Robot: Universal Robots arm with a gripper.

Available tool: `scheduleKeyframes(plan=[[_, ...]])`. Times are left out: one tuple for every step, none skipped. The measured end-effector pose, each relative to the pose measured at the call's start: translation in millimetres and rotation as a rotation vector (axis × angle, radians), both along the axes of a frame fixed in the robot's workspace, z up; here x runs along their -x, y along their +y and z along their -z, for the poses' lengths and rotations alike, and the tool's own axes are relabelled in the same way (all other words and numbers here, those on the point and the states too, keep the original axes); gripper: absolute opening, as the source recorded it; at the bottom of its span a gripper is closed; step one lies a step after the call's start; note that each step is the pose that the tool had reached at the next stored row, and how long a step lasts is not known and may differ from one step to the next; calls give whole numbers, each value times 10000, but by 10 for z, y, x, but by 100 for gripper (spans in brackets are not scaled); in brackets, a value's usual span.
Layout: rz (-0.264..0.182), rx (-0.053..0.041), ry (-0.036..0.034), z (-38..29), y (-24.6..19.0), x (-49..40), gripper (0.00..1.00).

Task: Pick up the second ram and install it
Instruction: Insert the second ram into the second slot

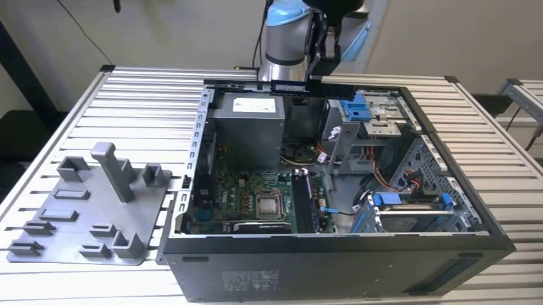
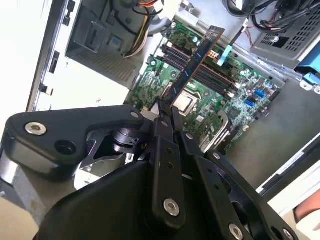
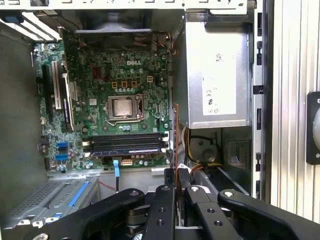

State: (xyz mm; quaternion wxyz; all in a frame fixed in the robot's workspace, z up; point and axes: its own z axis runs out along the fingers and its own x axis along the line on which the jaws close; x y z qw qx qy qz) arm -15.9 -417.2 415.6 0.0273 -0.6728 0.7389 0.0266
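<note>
My gripper hangs above the back edge of the open computer case, shut on the second ram. The ram is a long dark stick held level above the case. In the first wrist view it appears edge-on, a thin brown-edged strip running out from between the shut black fingers. Well below it lies the green motherboard with its CPU and the long dark memory slots beside the CPU.
A grey power supply fills the case's rear corner. Drive cages with blue clips stand on the exterior view's right. A grey fixture tray with upright posts lies on the slatted table at the exterior view's left.
</note>
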Motion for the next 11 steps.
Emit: scheduleKeyframes(plan=[[147,-1,0,2,0,0,14],[309,0,0,4,0,0,14],[467,1,0,5,0,0,14],[632,0,0,6,0,0,14],[790,0,0,8,0,0,14],[949,0,0,9,0,0,14],[1109,0,0,11,0,0,14],[1270,1,0,12,0,0,14],[1430,2,0,13,0,0,14],[1585,2,0,14,0,0,14],[1730,1,0,15,0,0,14]])
